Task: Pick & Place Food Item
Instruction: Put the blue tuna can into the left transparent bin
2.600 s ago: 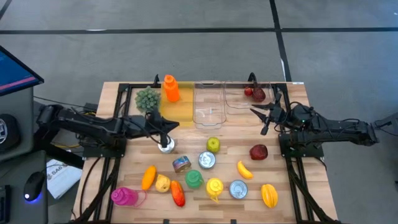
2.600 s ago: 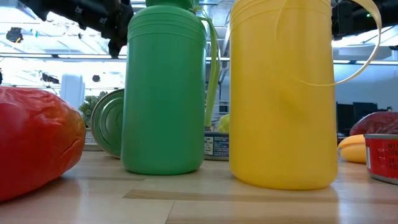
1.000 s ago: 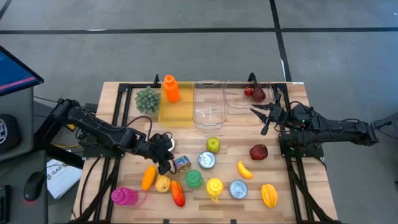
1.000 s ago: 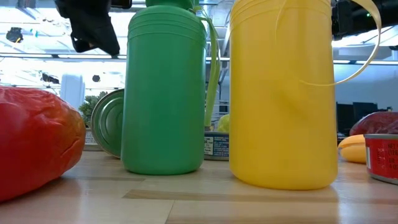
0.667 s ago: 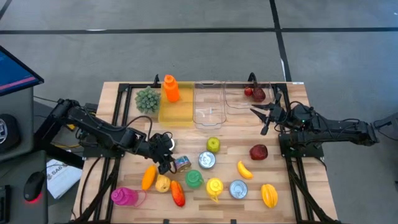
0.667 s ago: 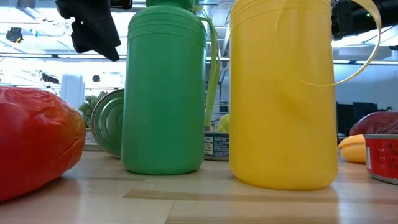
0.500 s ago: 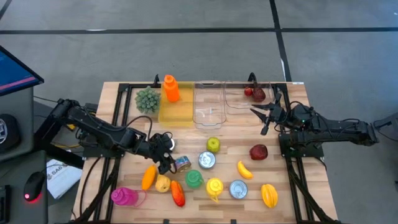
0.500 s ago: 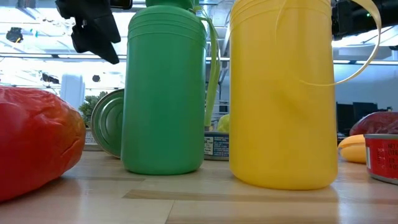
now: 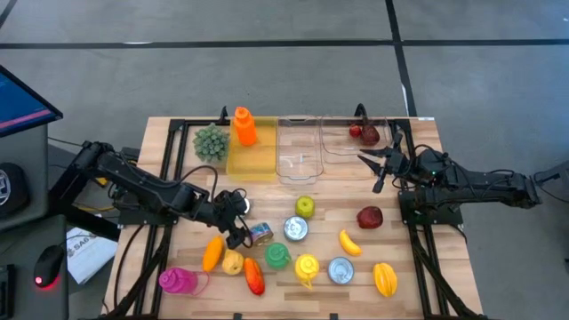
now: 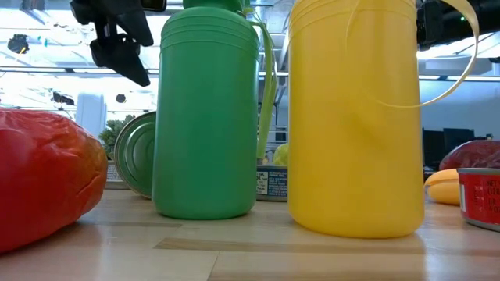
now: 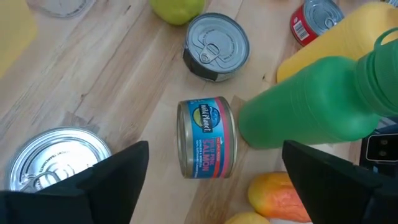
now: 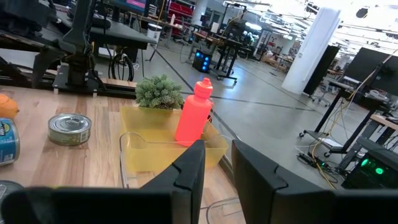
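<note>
Over the tabletop (image 9: 178, 142) middle-left, my left pincer (image 9: 238, 222) hangs with fingers (image 11: 109, 177) spread wide, nothing between them. Salmon can (image 11: 206, 138) lies on its side right below, between the two fingers in my left wrist view, untouched; in the high view it (image 9: 260, 235) sits just beside the pincer. Green bottle (image 11: 317, 109) lies touching or nearly touching the can's side, yellow bottle (image 11: 339, 40) behind it. Upright silver can (image 11: 216, 46) near the salmon can, another silver can (image 11: 53, 158) by one finger, red can (image 11: 317, 18) farther off, lime (image 11: 177, 9) at the frame edge. Orange-yellow fruit (image 11: 280, 196) close to the green bottle's base.

Low view: left pincer (image 10: 117, 35) is up high, left of the green bottle's top; yellow bottle (image 10: 355, 117) to the side, red pepper (image 10: 47, 176) in the foreground.

My right pincer (image 9: 378, 164) waits at the far right of the tabletop, beside the clear bins (image 9: 298, 147), fingers (image 12: 186, 168) narrow with a small gap, holding nothing. Orange bottle (image 12: 194, 112) stands in the yellow bin (image 12: 155, 146), green bushy thing (image 12: 160, 91) behind it.
</note>
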